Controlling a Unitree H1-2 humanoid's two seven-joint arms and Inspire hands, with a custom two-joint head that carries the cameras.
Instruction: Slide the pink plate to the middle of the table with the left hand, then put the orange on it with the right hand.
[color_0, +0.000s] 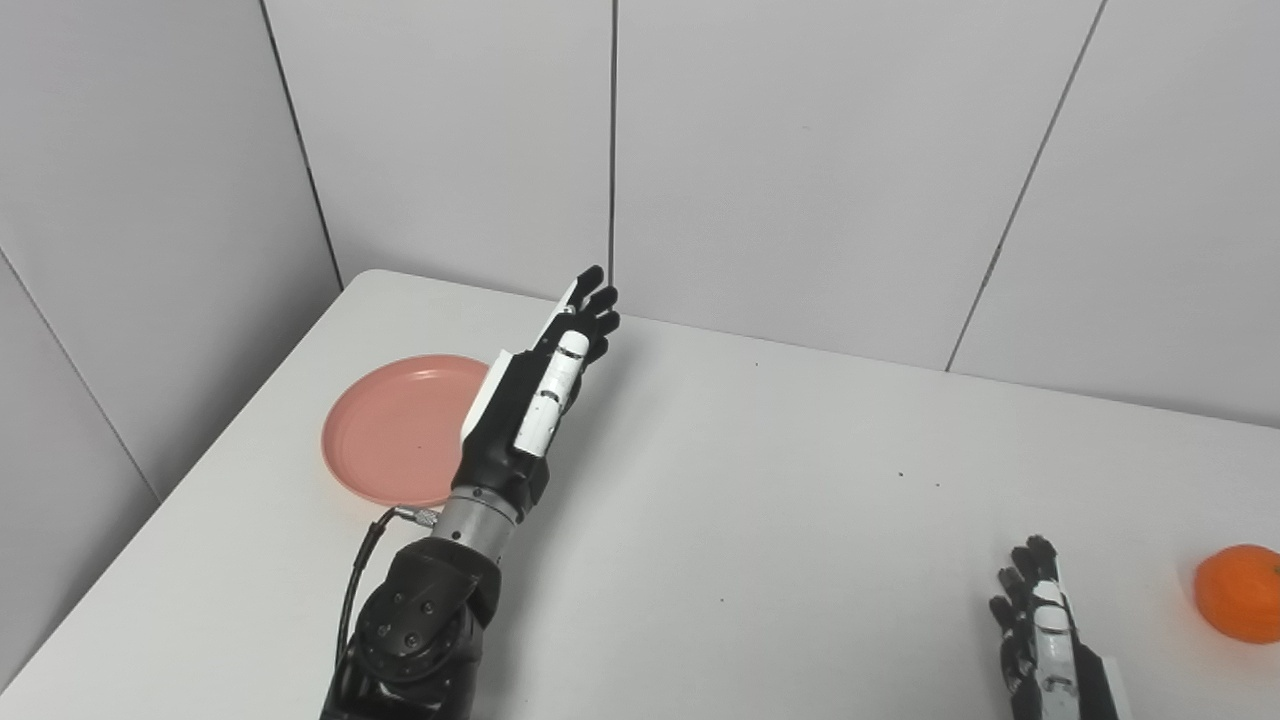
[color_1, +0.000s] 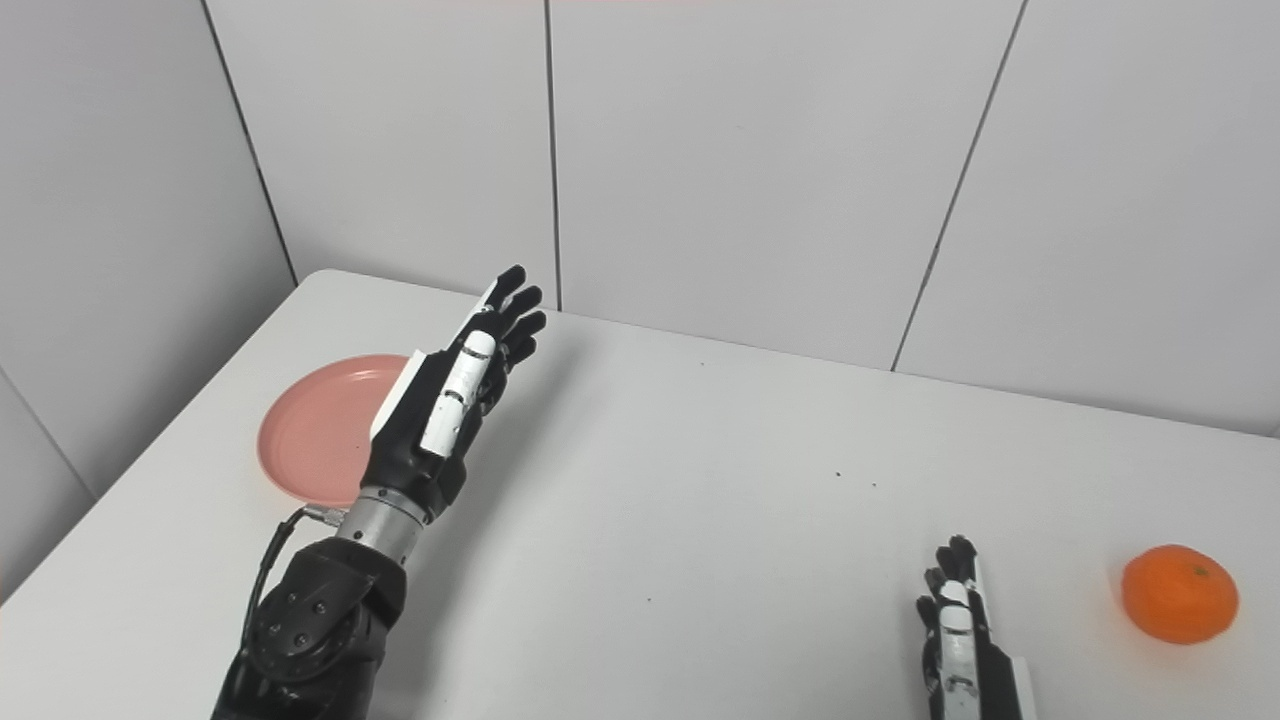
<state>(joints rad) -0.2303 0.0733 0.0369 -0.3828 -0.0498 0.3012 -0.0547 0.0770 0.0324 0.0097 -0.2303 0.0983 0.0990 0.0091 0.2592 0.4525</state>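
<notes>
The pink plate at left-centre, partly behind the raised, empty, straight-fingered left hand, looks light, stiff and slick, best pushed by its rim, while the orange sits lower right beside the empty, loosely open right hand.

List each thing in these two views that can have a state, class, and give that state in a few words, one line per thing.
pink plate: flat on the table near its left edge, nothing on it, not held.
orange: resting on the table at the far right, not held.
left hand: open, fingers stretched out, raised beside the plate's right rim, holding nothing.
right hand: open, low near the front edge, left of the orange and apart from it.
</notes>
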